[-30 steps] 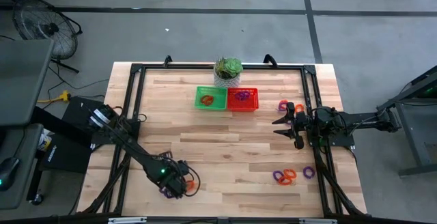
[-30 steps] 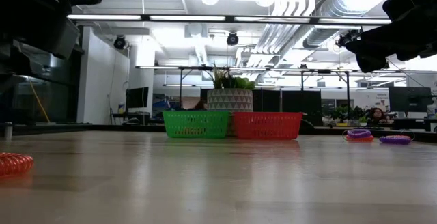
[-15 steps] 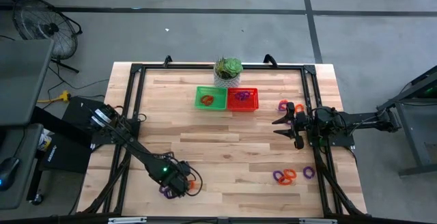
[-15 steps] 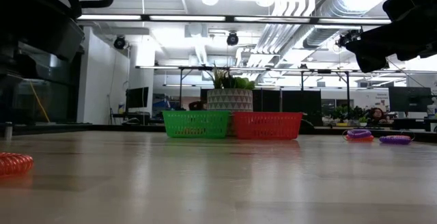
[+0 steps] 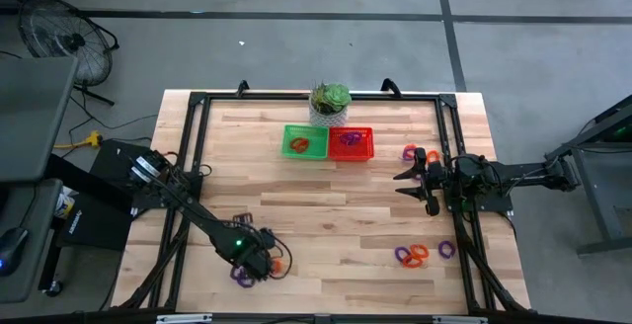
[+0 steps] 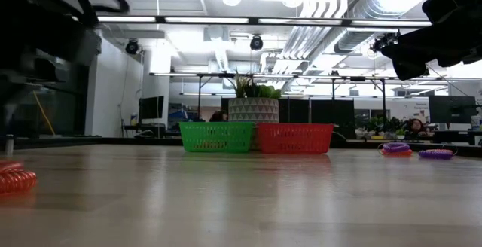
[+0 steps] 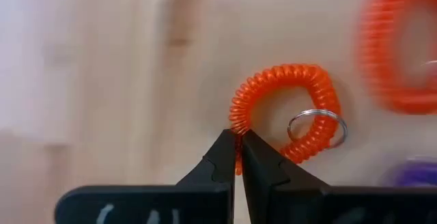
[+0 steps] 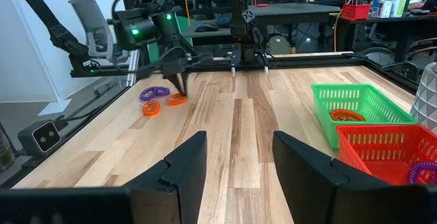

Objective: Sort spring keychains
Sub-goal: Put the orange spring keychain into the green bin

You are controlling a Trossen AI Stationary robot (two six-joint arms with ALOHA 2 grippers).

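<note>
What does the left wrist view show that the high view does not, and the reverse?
Only the left wrist view shows the left gripper pinched shut on an orange keychain with a metal ring. Only the high view shows the green basket, red basket, plant, and the open right gripper waiting. Both show the wooden table.

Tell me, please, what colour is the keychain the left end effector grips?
Orange keychain, clearest in the left wrist view.
</note>
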